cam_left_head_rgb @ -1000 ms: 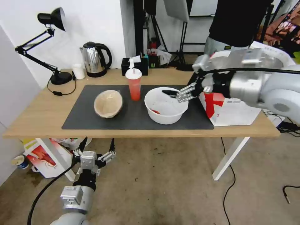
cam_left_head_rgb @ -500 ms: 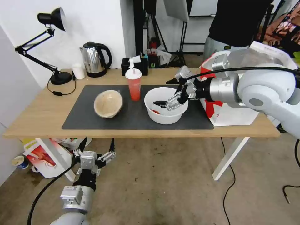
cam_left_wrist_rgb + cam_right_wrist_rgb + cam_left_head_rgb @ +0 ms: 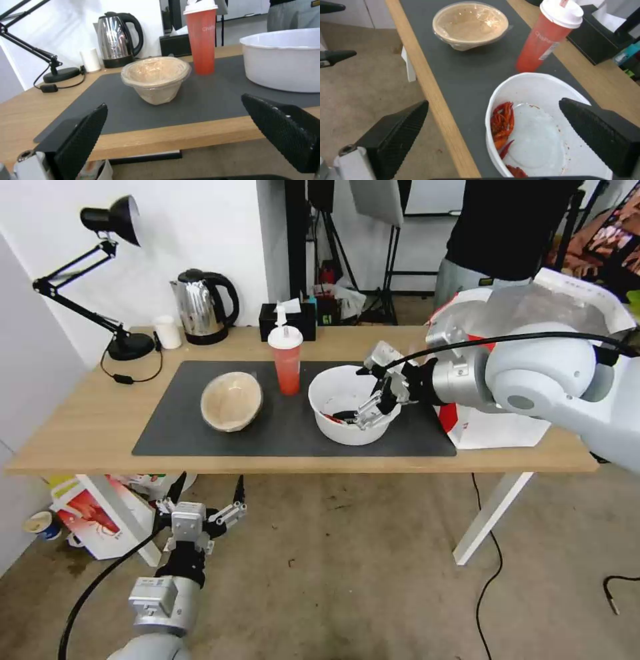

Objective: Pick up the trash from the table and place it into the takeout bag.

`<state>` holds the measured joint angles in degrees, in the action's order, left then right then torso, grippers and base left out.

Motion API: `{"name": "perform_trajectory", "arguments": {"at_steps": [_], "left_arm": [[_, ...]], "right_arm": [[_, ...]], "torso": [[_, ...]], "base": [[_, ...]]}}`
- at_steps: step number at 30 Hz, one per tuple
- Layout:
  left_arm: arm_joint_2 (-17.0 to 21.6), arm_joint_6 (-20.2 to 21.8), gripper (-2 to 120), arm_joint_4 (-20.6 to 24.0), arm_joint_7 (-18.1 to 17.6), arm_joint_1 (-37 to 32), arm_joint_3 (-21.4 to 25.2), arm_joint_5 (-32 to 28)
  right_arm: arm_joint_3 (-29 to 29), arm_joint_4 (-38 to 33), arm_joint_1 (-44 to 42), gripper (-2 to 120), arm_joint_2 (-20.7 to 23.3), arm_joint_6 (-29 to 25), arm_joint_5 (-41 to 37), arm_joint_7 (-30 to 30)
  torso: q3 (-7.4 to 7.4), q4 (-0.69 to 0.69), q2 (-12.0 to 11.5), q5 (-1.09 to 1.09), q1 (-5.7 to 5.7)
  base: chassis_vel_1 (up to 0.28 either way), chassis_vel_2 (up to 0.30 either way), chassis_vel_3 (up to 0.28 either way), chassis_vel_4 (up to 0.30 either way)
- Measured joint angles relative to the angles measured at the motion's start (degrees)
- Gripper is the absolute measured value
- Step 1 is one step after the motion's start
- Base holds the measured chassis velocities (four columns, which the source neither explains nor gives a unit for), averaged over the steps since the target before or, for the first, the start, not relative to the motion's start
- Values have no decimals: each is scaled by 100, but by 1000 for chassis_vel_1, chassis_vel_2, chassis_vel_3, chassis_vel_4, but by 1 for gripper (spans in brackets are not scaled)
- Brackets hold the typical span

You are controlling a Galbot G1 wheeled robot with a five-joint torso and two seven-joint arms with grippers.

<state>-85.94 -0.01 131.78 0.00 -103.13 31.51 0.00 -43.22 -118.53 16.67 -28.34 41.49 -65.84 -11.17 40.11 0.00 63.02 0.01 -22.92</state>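
Fingers of the left gripper are spread apart in front of the bench edge, above table height, well away from the trash. On the mat sit the tan bowl, red cup, then the white bowl. Over its right rim the right gripper spreads wide, nearest by far; the takeout bag stands beside it.

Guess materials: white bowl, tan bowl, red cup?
White bowl: likely thin plastic, glossy, smooth moulded rim. Tan bowl: looks like matte paper pulp under crinkly clear film. Red cup: translucent red plastic probably, with an opaque white plastic lid.
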Motion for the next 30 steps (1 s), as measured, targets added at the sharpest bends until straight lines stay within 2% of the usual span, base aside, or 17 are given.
{"name": "perform_trajectory", "arguments": {"at_steps": [23, 30], "left_arm": [[0, 0, 100, 0, 0, 0, 0, 0], [0, 1, 100, 0, 0, 0, 0, 0]], "right_arm": [[44, -59, -131, 100, 101, -10, 27, -23], [-53, 226, -154, 100, -122, -11, 83, -48]], "torso": [[0, 0, 0, -1, 0], [0, 1, 0, -1, 0]], "base": [[0, 0, 0, 0], [0, 0, 0, 0]]}}
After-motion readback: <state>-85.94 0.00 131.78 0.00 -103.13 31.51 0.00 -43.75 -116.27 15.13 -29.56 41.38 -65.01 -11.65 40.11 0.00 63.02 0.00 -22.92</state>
